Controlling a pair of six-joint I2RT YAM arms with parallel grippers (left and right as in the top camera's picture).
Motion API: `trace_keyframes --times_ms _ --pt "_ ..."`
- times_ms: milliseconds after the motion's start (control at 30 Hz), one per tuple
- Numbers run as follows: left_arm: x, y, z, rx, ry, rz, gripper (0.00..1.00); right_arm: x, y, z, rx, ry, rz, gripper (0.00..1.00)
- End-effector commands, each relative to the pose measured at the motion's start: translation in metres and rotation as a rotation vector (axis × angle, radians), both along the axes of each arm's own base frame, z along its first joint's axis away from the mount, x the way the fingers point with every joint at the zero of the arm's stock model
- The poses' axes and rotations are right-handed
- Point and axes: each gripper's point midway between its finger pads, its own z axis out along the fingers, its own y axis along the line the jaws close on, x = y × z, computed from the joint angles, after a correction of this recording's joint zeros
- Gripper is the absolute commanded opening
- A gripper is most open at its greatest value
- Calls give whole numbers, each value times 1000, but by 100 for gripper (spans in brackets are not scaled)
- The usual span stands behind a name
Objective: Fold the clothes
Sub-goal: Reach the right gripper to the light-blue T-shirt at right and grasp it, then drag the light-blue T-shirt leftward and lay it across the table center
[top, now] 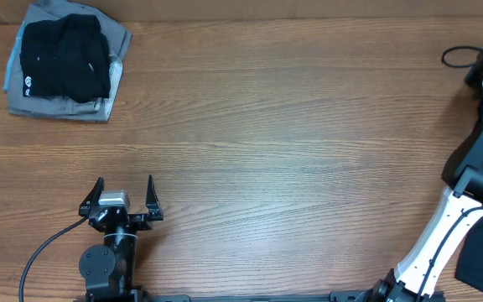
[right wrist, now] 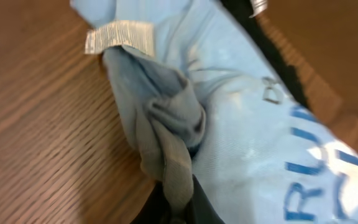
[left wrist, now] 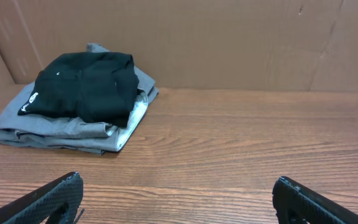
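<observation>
Bunched light blue T-shirt (right wrist: pixel 241 118) fabric is clenched by the right gripper (right wrist: pixel 176 216) at 3 o'clock; the left gripper (top: pixel 125 195) is held released at 7 o'clock. Pickup is judged underway; spreading flat is required next.

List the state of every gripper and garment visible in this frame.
left gripper: open, holding nothing.
right gripper: shut on the T-shirt.
T-shirt: bunched, not folded, pinched at a fold.
black garment: folded, atop the grey one.
grey garment: folded, bottom of the stack.
</observation>
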Motion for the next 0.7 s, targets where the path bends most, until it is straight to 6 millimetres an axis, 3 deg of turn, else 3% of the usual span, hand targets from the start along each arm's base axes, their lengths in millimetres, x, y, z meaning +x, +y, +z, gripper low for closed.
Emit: trace_keyframes --times_ms 0,167,233,367,433,500,667 --pt "0 0 0 17 -3 2 100 4 2 110 -64 -218 -48 4" --pt "0 0 0 17 -3 2 100 10 39 162 -47 -299 24 4" --pt "0 0 0 17 -3 2 100 17 65 185 -30 -344 80 4" --pt "0 0 0 17 -3 2 100 31 135 229 11 -428 230 4" --pt "0 0 0 17 -3 2 100 38 179 246 42 -460 320 4" --pt "0 0 0 17 -3 2 100 43 236 256 120 -483 445 4" --pt "0 0 0 17 -3 2 100 40 404 245 449 -476 700 4"
